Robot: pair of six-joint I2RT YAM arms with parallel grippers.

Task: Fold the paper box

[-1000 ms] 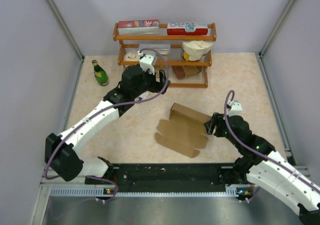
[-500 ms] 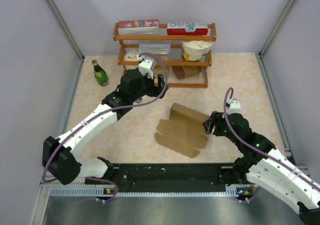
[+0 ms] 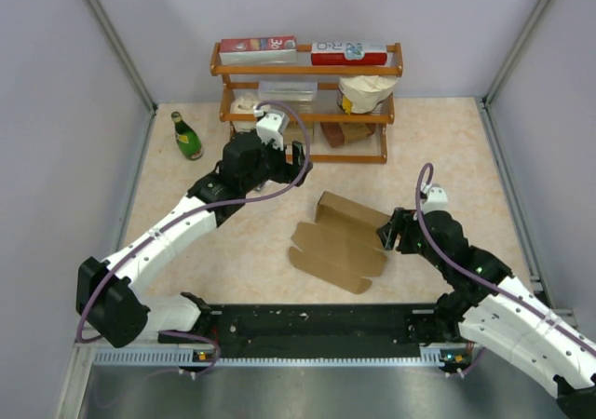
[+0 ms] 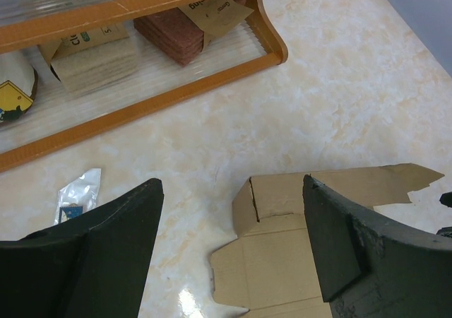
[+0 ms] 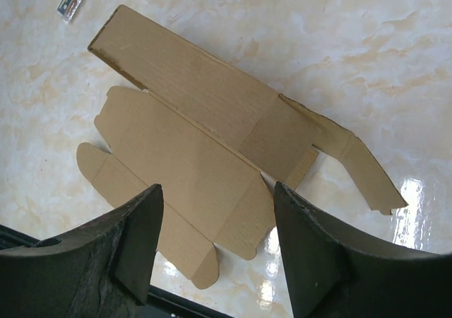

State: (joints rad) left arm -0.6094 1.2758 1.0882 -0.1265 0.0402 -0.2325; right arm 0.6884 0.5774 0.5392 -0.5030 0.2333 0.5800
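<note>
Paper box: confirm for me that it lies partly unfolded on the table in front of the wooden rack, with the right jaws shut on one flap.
One thing is wrong. The paper box does lie partly unfolded on the table in front of the wooden rack, but the right jaws are not shut on a flap. The right wrist view shows them open above the cardboard, holding nothing.

My left arm (image 3: pixel 177 228) stretches far forward and inward; my left claw (image 3: pixel 299 151) hangs there, jaws spread wide, gripping nothing. My right arm (image 3: pixel 484 289) bends inward; my right claw (image 3: pixel 389 234) sits low, jaws parted, empty.
</note>
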